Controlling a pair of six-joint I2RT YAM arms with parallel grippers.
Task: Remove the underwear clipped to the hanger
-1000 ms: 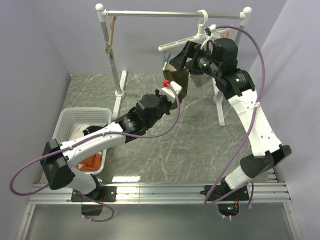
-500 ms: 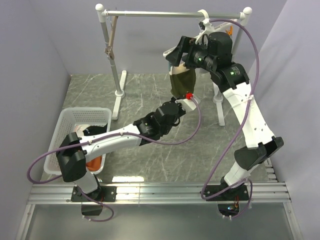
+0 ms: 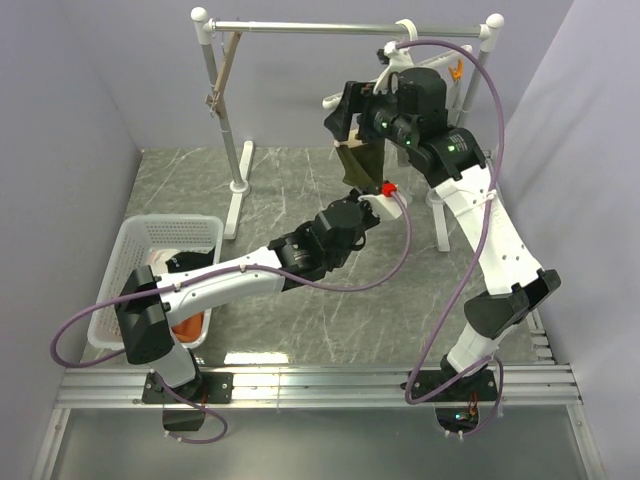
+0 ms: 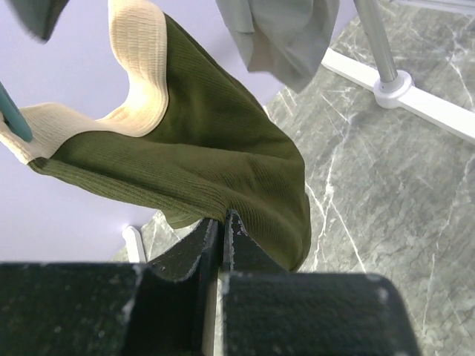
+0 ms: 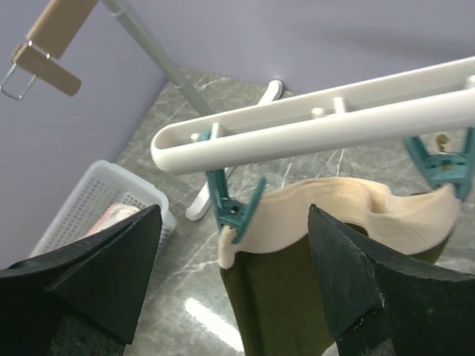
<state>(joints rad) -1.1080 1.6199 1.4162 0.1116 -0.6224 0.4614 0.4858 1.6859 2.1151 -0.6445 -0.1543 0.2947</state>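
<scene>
The dark olive green underwear (image 3: pixel 362 165) with a cream waistband hangs from a white hanger (image 5: pixel 312 122) on two teal clips. My left gripper (image 4: pixel 223 216) is shut on its lower edge (image 4: pixel 200 163); it also shows in the top view (image 3: pixel 380 192). My right gripper (image 5: pixel 234 215) is open, its fingers on either side of the left teal clip (image 5: pixel 236 204) that pinches the waistband (image 5: pixel 334 208). In the top view it sits at the hanger's left end (image 3: pixel 345 112). Light grey underwear (image 4: pixel 278 33) hangs behind. A black cloth lies in the white basket.
The white clothes rack's bar (image 3: pixel 320 27) spans the back, and its foot (image 4: pixel 393 85) stands on the marble floor. A wooden clip hanger (image 3: pixel 222 65) hangs at the rack's left. A white basket (image 3: pixel 130 240) at left holds an orange cloth (image 3: pixel 185 325).
My left gripper has moved right and now grips the hem of the olive underwear. My right gripper has slid left along the hanger to the left clip, and the hanger has swung with it.
</scene>
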